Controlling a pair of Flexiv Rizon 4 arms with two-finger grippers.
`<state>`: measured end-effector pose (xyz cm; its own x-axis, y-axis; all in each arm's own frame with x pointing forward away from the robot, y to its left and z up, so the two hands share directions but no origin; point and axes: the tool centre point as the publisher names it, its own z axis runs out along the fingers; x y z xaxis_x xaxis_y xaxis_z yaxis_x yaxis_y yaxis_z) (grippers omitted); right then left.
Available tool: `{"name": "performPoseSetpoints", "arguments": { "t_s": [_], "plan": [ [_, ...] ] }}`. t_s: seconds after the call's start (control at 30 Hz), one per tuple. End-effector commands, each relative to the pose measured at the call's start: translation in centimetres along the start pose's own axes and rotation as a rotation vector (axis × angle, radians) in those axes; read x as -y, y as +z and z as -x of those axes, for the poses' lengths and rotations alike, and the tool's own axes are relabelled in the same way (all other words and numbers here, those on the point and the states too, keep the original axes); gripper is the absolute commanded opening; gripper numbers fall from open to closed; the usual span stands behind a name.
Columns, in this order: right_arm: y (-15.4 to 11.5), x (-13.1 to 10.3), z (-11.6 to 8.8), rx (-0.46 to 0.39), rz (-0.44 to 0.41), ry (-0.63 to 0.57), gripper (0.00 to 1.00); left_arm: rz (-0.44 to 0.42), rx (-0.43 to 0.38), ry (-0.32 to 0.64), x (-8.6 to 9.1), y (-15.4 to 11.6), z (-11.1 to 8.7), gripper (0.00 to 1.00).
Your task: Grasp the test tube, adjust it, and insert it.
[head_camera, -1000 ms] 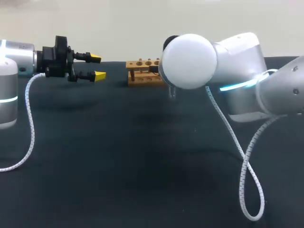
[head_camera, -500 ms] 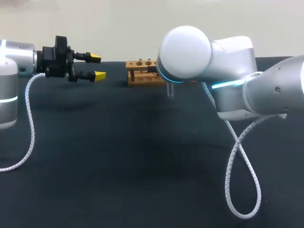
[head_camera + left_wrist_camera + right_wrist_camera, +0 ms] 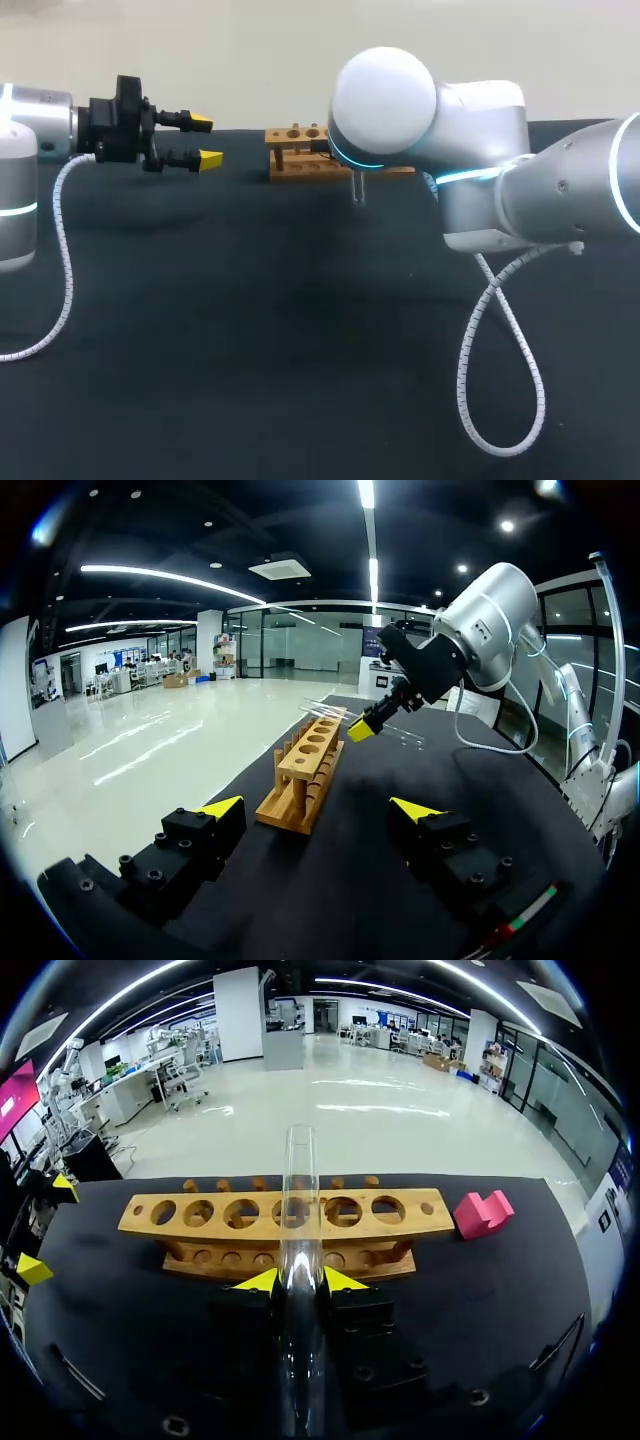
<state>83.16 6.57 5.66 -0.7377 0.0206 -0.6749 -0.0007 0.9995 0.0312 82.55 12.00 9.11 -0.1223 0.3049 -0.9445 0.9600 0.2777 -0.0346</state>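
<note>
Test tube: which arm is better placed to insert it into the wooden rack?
Right. The right gripper is shut on the test tube, with the rack close ahead. The left gripper is open, empty, off beside the rack.

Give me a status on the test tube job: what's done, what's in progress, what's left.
Done: the right gripper is shut on the test tube, clear of the table. In hand: adjusting. The tube is held near the wooden rack, nearer level than upright in the left wrist view. Left: inserting it; the rack's visible holes hold nothing. The left gripper is open, off to the side.
</note>
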Motion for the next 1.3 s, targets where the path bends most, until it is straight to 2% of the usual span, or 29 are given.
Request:
{"name": "performPoseSetpoints", "arguments": {
  "t_s": [0.03,0.73,1.3],
  "plan": [
    [0.4,0.0,0.1,-0.007,0.003,-0.001,0.0,0.004,0.005,0.004,0.2,-0.1,-0.1,1.0],
    [1.5,-0.1,-0.8,-0.113,0.049,0.039,0.0,0.004,0.005,0.004,0.2,-0.1,-0.1,1.0],
    [1.6,0.0,-1.6,-0.158,0.065,0.063,0.0,0.004,0.005,0.004,0.2,-0.1,-0.1,1.0]
  ]
}}
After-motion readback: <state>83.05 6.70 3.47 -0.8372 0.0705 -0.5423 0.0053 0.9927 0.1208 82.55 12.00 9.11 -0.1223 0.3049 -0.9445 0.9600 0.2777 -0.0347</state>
